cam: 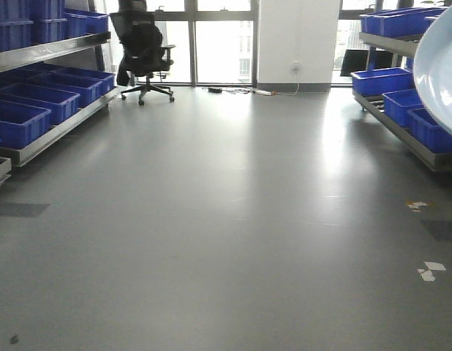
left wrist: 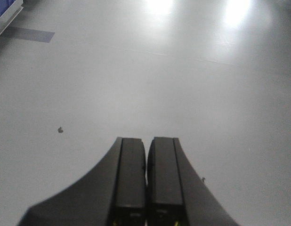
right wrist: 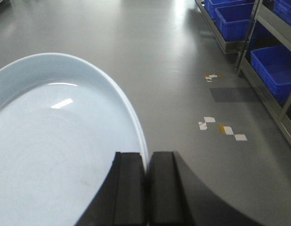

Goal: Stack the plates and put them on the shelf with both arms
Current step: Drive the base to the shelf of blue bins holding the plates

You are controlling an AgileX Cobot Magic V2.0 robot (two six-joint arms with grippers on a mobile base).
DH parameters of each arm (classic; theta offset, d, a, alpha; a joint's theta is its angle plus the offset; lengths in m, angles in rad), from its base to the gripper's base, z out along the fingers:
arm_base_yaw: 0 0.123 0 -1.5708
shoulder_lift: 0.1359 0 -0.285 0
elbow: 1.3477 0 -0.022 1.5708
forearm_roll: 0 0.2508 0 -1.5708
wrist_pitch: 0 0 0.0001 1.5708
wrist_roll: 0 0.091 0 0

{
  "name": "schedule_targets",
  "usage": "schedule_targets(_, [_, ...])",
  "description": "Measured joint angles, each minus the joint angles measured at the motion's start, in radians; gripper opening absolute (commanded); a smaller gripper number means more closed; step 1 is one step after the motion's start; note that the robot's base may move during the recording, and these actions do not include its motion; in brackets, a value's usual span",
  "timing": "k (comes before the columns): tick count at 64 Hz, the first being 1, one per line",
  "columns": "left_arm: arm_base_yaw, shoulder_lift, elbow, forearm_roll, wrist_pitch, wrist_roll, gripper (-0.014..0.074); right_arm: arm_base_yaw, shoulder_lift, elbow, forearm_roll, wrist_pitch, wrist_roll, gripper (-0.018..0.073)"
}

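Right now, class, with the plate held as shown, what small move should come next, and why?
Probably open the left gripper and bring it toward the free rim of the plate. The right gripper pinches the plate by one edge only, above bare floor, with no second plate in view. The left gripper is shut on nothing, so it is free to help.

You will find no writing, number or brand that can be read in any view. The white and yellow tape scraps [right wrist: 209,119] on the floor [cam: 226,219] are plain patches, and the blue crates [cam: 36,102] and the plate [right wrist: 56,141] show you only bare, unmarked faces.
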Motion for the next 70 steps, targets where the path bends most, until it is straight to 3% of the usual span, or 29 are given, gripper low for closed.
schedule_targets(70, [0.0, 0.0, 0.0, 0.0, 0.0, 0.0, 0.0087, 0.0, 0.0, 0.0, 0.0, 0.0, 0.0, 0.0025])
